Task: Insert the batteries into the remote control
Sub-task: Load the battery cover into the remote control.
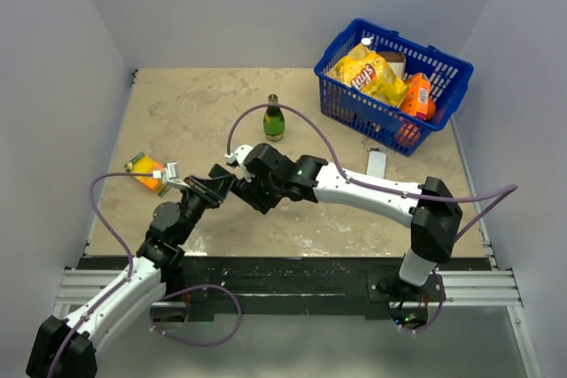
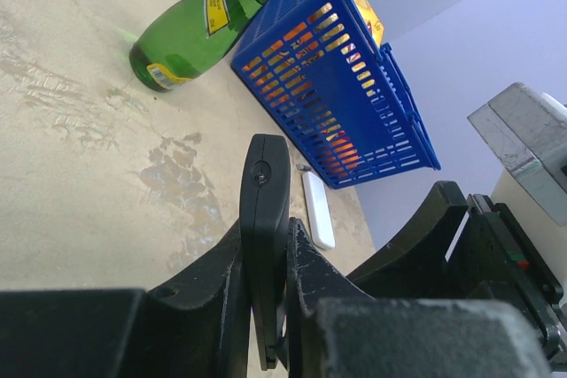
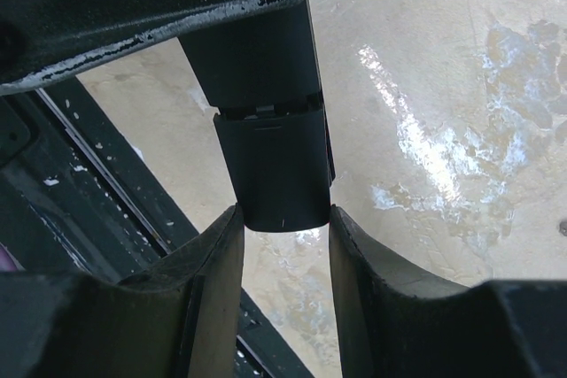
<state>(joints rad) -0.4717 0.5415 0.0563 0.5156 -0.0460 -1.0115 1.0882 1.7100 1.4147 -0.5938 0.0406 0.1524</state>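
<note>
Left gripper [image 2: 264,258] clamps the remote control [image 2: 266,192] edge-up above the table [image 1: 177,112], near centre, apparently bracing it while the right gripper [image 3: 282,219] pinches its back cover [image 3: 275,170] end for removal; batteries unseen.

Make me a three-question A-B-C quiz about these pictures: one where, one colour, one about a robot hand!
1. The basket is: A red; B blue; C white.
2. The green bottle stands: A in the basket; B on the table; C on the floor.
3. The left gripper is: A open; B shut on the remote control; C holding the bottle.
Answers: 1 B, its slatted walls are blue. 2 B, it is upright on the tabletop, left of the basket. 3 B, it clamps the black bar in the left wrist view.
</note>
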